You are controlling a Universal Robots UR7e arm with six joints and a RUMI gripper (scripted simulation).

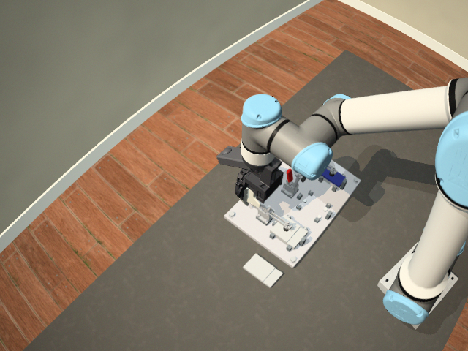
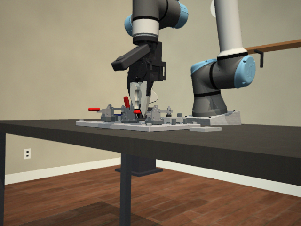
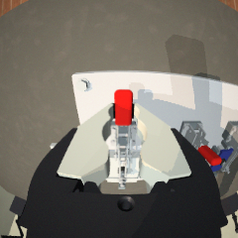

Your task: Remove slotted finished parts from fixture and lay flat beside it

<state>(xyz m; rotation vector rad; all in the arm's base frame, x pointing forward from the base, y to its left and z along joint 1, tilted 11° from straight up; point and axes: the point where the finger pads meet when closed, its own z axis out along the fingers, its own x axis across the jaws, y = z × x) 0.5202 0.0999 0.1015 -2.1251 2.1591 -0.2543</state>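
A white fixture plate (image 1: 295, 215) lies on the dark table and carries several toggle clamps. One light grey slotted part (image 1: 262, 270) lies flat on the table just off the plate's near edge; it also shows in the side view (image 2: 205, 128). A second light grey part (image 1: 292, 235) sits in the plate's near station under a clamp arm. The blue blank (image 1: 334, 176) sits at the far station. My gripper (image 3: 123, 104) points straight down at the plate's left corner and is shut on the lever of a toggle clamp, just behind its red handle (image 3: 123, 105). In the side view the fingertips (image 2: 140, 114) meet at that red handle (image 2: 137, 111).
The middle clamp's red handle (image 1: 289, 175) stands upright close behind the gripper. Another red handle (image 2: 94, 108) lies level at the far end. The robot base (image 1: 415, 287) stands at the table's right side. The table edge runs left of the plate.
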